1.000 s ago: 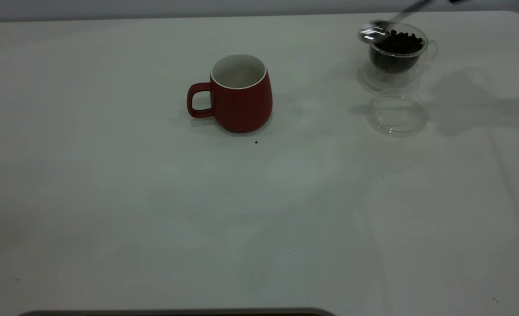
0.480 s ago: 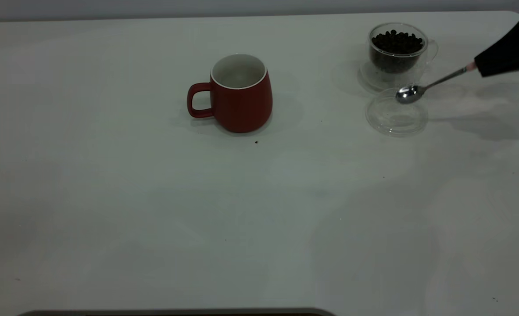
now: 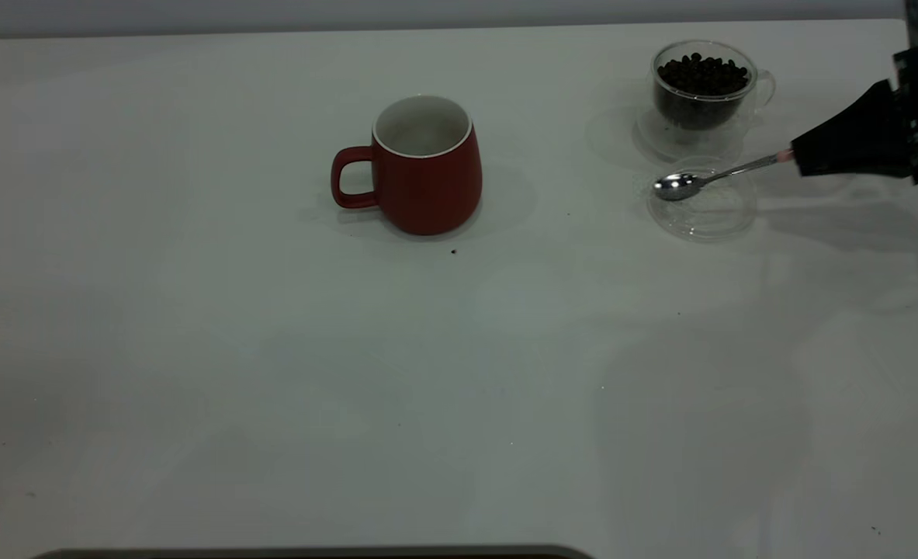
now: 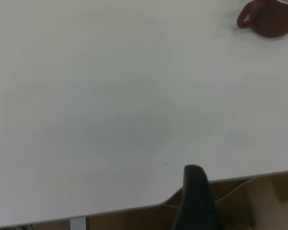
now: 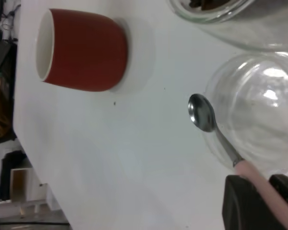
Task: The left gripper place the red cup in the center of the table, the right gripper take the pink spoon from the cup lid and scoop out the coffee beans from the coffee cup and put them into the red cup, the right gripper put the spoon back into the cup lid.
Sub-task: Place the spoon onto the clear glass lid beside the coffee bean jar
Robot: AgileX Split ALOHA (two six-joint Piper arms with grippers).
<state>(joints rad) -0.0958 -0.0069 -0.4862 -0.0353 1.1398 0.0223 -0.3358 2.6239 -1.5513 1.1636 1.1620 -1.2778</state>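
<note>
The red cup [image 3: 426,167] stands upright near the middle of the table [image 3: 272,349], handle pointing left, its white inside showing nothing; it also appears as the red cup [image 5: 86,50] and the red cup [image 4: 271,19]. At the far right, my right gripper [image 3: 798,159] is shut on the pink spoon [image 3: 680,186] by its pink handle. The spoon's empty silver bowl [image 5: 201,112] sits over the left rim of the cup lid [image 3: 703,210]. Behind the lid stands the coffee cup [image 3: 703,89], full of coffee beans [image 3: 703,74]. My left gripper [image 4: 197,196] hangs off the table's edge.
A tiny dark speck [image 3: 453,251] lies just in front of the red cup. A dark strip [image 3: 311,553] runs along the near table edge. Wide bare tabletop stretches across the front and left.
The spoon left the coffee cup's rim, came down towards the lid, and its bowl now reaches further left over it. The right gripper came into view from the right.
</note>
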